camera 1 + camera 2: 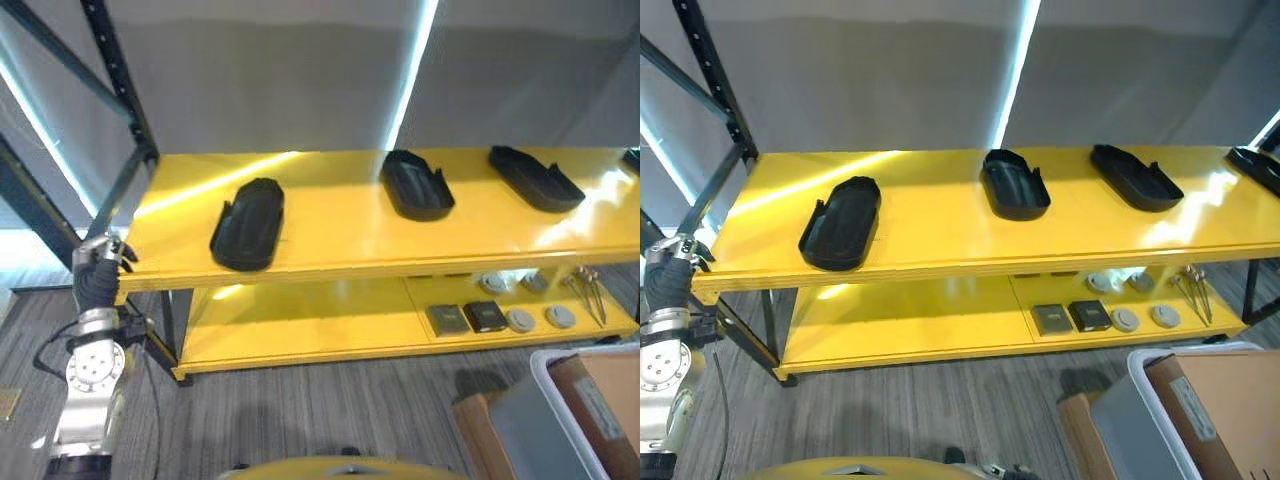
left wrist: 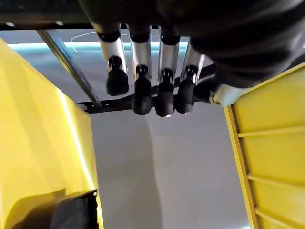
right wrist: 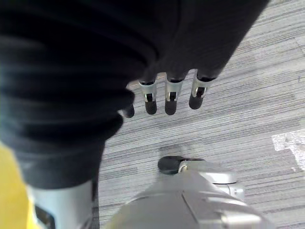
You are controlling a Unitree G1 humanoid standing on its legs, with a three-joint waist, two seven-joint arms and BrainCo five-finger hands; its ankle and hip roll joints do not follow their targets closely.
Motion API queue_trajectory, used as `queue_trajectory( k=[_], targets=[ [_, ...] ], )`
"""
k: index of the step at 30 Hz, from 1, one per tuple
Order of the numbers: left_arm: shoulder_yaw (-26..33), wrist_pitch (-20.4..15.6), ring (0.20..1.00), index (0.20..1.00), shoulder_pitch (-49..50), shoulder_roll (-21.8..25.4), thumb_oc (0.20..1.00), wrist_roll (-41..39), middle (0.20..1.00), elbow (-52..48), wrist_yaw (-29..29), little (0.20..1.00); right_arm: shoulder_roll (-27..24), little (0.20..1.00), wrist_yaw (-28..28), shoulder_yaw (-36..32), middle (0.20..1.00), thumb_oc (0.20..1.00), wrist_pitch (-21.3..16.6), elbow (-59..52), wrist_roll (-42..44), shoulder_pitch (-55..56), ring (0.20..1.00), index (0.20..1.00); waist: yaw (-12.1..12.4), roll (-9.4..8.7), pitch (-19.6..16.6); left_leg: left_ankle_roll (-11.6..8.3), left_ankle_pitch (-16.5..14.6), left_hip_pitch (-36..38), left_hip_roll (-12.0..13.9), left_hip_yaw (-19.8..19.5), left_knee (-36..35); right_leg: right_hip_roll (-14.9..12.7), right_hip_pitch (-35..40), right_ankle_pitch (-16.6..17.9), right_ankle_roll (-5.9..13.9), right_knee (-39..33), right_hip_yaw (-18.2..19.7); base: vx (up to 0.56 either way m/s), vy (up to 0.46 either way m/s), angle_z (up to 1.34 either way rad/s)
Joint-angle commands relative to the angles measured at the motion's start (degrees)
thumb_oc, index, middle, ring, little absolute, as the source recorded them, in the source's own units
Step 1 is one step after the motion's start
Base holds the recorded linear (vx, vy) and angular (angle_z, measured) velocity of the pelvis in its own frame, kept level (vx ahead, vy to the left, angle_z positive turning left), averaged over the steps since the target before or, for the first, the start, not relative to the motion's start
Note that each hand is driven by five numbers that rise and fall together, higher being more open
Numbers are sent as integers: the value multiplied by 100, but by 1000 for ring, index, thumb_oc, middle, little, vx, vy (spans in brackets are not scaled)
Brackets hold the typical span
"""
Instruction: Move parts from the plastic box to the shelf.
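Parts: black moulded shells (image 1: 249, 223), (image 1: 415, 184), (image 1: 534, 177) spaced along yellow shelf (image 1: 340, 235) top board
Plastic box (image 1: 1137, 400): floor, lower right; cardboard inside
Left hand (image 2: 150, 83): by shelf's left corner; fingers curled, empty
Right hand (image 3: 167, 93): over carpet; fingers relaxed, empty

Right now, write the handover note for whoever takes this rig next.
Left hand: nearly closed, holding nothing, at the left end of the shelf.
Right hand: open, holding nothing, hanging over the carpet.
Done: three black parts lie spaced along the top board, left, middle and right; a fourth shows at the far right edge.
Left: the plastic box stands on the floor at lower right; a cardboard box can be seen inside.
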Motion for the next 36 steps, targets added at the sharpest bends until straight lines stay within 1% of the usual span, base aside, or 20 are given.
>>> queue_trajectory(
  k=[1,2,4,5,6,8,11,12,13,14,19,21,24,28,30,31,34,36],
  targets=[
    [-167,-311,200,200,-506,-6,200,-120,200,110,-420,200,31,1000,101,134,1000,1000,-129,240,-230,-301,1000,1000,-230,36,257,96,-201,44,21,-119,135,-305,-120,-372,296,595,-38,-34,20,17],
    [-168,-311,200,200,-506,-5,200,-121,200,111,-420,200,31,1000,101,133,1000,1000,-129,240,-230,-301,1000,1000,-231,36,255,96,-200,42,20,-120,134,-306,-123,-373,296,597,-39,-66,29,10],
    [-355,-249,200,200,-479,19,200,-229,200,228,-564,200,32,1000,64,119,1000,1000,-126,209,-227,-297,1000,1000,-254,74,388,93,-108,-73,9,-182,41,-321,-277,-369,306,722,-78,-82,37,9],
    [-454,-226,200,200,-515,-4,200,-294,200,442,-578,200,19,1000,53,121,1000,1000,-133,159,-207,-298,1000,1000,-293,83,460,92,-79,-118,2,-175,17,-328,-352,-349,311,735,-65,-56,25,15],
    [-461,-238,200,200,-529,-3,200,-296,200,461,-578,200,18,1000,53,117,1000,1000,-131,157,-207,-300,1000,1000,-291,84,458,92,-77,-126,1,-176,18,-329,-361,-350,311,739,-65,-91,31,13],
    [-720,-200,200,200,-796,15,200,-280,200,639,-563,200,-14,1000,-2,174,1000,1000,-141,66,-219,-304,1000,1000,-371,123,635,92,-14,-302,-1,-154,-5,-332,-598,-316,329,797,-51,-90,29,5],
    [-876,-210,200,200,-992,24,200,-238,200,853,-555,200,-28,1000,-50,184,1000,1000,-135,41,-202,-327,1000,1000,-426,139,723,86,13,-393,7,-132,-5,-329,-746,-316,334,886,-24,-42,16,-1],
    [-1052,-215,200,200,-1242,-14,200,-227,200,1016,-499,200,-42,1000,-90,214,1000,1000,-131,48,-190,-348,1000,1000,-496,147,785,85,18,-430,22,-107,-5,-312,-831,-317,336,942,24,-13,8,-4],
    [-1055,-218,200,200,-1248,-14,200,-227,200,1021,-498,200,-42,1000,-90,213,1000,1000,-130,48,-190,-349,1000,1000,-493,148,785,85,17,-431,22,-105,-5,-311,-834,-318,336,944,26,18,2,-6],
    [-1176,-221,200,200,-1393,-69,200,-230,200,1165,-452,200,-24,1000,-107,263,1000,1000,-141,2,-188,-311,1000,1000,-561,140,792,80,10,-434,35,-51,-5,-298,-867,-314,335,947,56,41,-10,-6],
    [-1304,-266,200,200,-1632,-111,200,-219,200,1107,-387,200,-24,1000,-166,313,1000,1000,-138,1,-227,-288,1000,1000,-631,149,812,65,-4,-452,54,-11,-5,-278,-914,-314,329,925,118,21,-13,-18],
    [-1384,-296,200,200,-1703,-101,200,-211,200,930,-391,200,-40,1000,-190,312,1000,1000,-149,-20,-182,-319,1000,1000,-655,163,816,56,-10,-454,70,21,-5,-266,-944,-306,328,909,151,31,-20,-10],
    [-1417,-348,200,200,-1774,-157,200,-393,200,780,-426,200,-62,1000,-206,338,1000,1000,-153,-44,-192,-327,1000,1000,-684,176,820,41,-13,-445,93,73,-5,-247,-955,-291,326,875,190,27,-18,-2],
    [-1438,-403,200,200,-2130,-137,200,-352,200,1000,-221,200,-81,1000,-223,394,1000,1000,-168,-79,-197,-353,1000,1000,-743,200,883,15,9,-508,110,94,-5,-231,-1044,-274,322,871,237,-2,-6,-5],
    [-1407,-434,200,200,-2384,-109,200,-368,200,1328,-66,200,-95,1000,-234,421,1000,1000,-174,-99,-179,-372,1000,1000,-788,198,909,1,28,-562,124,116,-5,-216,-1121,-256,318,863,265,-16,-9,-5],
    [-1435,-451,200,200,-2638,-106,200,-374,200,1534,102,200,-103,1000,-259,455,1000,1000,-189,-105,-158,-371,1000,1000,-842,200,928,-5,44,-613,132,128,-5,-193,-1198,-232,322,857,303,-12,-12,-6],
    [-1437,-445,200,200,-2821,-13,200,-302,200,1717,218,200,-114,1000,-285,471,1000,1000,-200,-127,-143,-387,1000,1000,-879,207,949,-14,59,-668,146,166,-5,-178,-1278,-208,327,847,336,-3,-6,-10],
    [-1462,-457,200,200,-3057,63,200,-306,200,2008,329,200,-128,1000,-289,466,1000,1000,-201,-93,-107,-390,1000,1000,-919,205,962,-21,61,-717,154,216,-5,-139,-1383,-187,325,867,403,12,-4,-12]
  ],
)
